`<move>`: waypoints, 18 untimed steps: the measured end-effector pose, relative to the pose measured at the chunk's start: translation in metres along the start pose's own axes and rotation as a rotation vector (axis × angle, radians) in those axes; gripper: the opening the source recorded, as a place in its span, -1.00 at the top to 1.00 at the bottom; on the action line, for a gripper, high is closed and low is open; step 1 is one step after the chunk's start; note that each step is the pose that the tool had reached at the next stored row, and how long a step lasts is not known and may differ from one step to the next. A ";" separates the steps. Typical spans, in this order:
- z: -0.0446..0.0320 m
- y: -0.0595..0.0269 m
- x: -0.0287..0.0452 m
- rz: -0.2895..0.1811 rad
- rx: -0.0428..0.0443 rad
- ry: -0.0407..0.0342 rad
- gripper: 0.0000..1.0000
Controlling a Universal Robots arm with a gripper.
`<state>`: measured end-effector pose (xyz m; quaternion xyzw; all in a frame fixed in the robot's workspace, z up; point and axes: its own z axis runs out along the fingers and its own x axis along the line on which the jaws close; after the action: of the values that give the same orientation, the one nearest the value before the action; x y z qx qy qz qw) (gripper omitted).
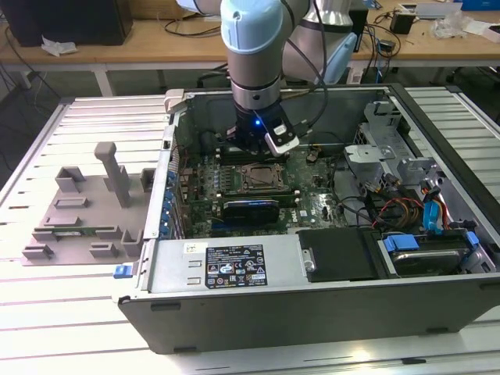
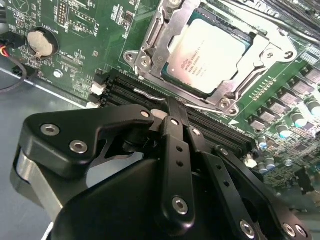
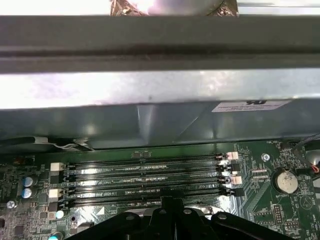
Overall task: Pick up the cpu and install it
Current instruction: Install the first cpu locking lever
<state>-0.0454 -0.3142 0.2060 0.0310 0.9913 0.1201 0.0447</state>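
Seated flat in the socket (image 2: 220, 60) on the motherboard (image 2: 90, 35), metal top up: the cpu (image 2: 210, 52), square, no long axis to speak of, edges running parallel to the socket frame. Poised just beside it, over the memory slots (image 3: 145, 177): the gripper (image 2: 172, 112), fingers (image 2: 175, 130) drawn together, holding nothing. Seen in the exterior view inside the open computer case (image 1: 312, 297) on the counter (image 1: 78, 328), grey fixture tray (image 1: 78, 211) off to the exterior view's left.

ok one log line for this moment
cpu: seated in socket | gripper: shut, empty, above memory slots beside socket
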 end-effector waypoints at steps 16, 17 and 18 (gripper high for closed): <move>0.0059 0.0019 0.0046 0.062 0.0108 -0.0665 0.79; 0.0060 0.0019 0.0046 0.073 0.0121 -0.0693 0.79; 0.0060 0.0020 0.0046 0.080 0.0129 -0.0709 0.79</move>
<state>-0.0493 -0.3104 0.2002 0.0751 0.9878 0.1142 0.0747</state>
